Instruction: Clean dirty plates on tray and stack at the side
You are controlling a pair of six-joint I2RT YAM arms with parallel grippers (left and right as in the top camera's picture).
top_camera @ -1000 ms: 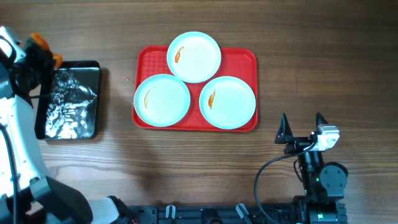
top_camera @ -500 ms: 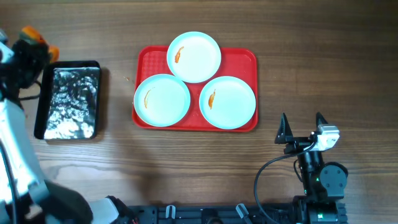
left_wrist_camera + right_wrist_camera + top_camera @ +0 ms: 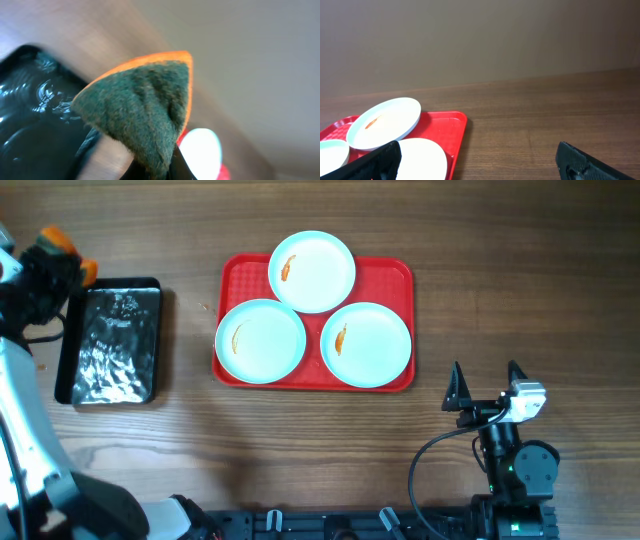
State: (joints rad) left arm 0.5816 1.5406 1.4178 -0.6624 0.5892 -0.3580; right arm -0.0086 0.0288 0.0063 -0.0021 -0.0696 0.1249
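Since a second ago the left arm's fingers have risen a little and still hang over the counter just beyond the black tray's far left corner. The glinting pattern inside the black tray has changed too. Nothing else has shifted.

On the wooden counter, the red tray lies mid-scene, with the smaller glossy black tray well apart on its left. Three plates rest on the red tray in a triangle, their rims close together. The far plate overhangs the tray's far rim. The left plate reaches slightly past the left rim, and the right plate sits in the near right corner. Each carries a small orange smear.

The left fingers are clenched on a sponge, its green scouring face toward the wrist camera and an orange layer showing along the edge.

The right arm's fingers are spread apart and hold nothing, well above the counter near the red tray's near right corner and clear of it.
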